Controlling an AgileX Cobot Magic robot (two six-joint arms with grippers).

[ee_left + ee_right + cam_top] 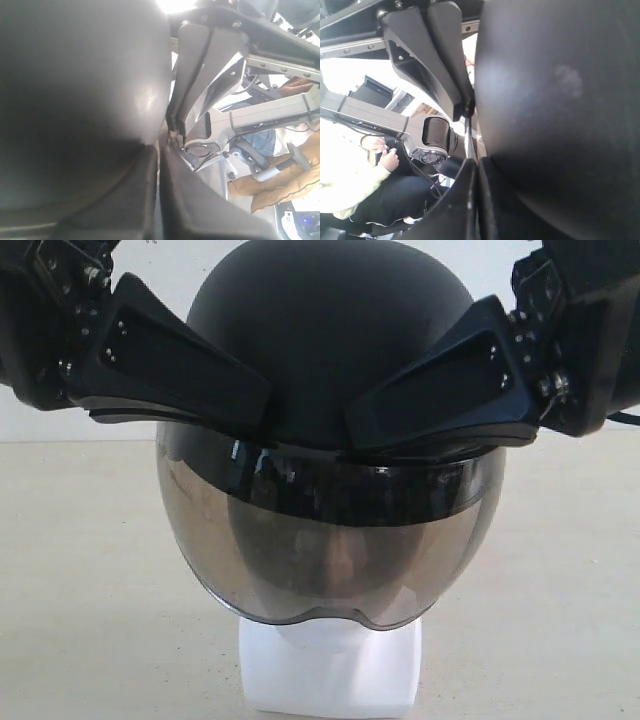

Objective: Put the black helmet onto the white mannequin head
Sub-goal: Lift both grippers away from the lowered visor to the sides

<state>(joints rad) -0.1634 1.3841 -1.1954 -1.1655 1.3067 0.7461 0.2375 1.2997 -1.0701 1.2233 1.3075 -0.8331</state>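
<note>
Closed left pincer (262, 408), closed right pincer (358, 426) touch black helmet (330, 330) above visor rim (330, 466); white mannequin head (330, 672) inside.

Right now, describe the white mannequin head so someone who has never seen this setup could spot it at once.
On the pale table, look for the black helmet with a smoky visor. The white mannequin head is under it, its face dim behind the visor. Its blocky white base is the only bright white thing below the helmet.
</note>
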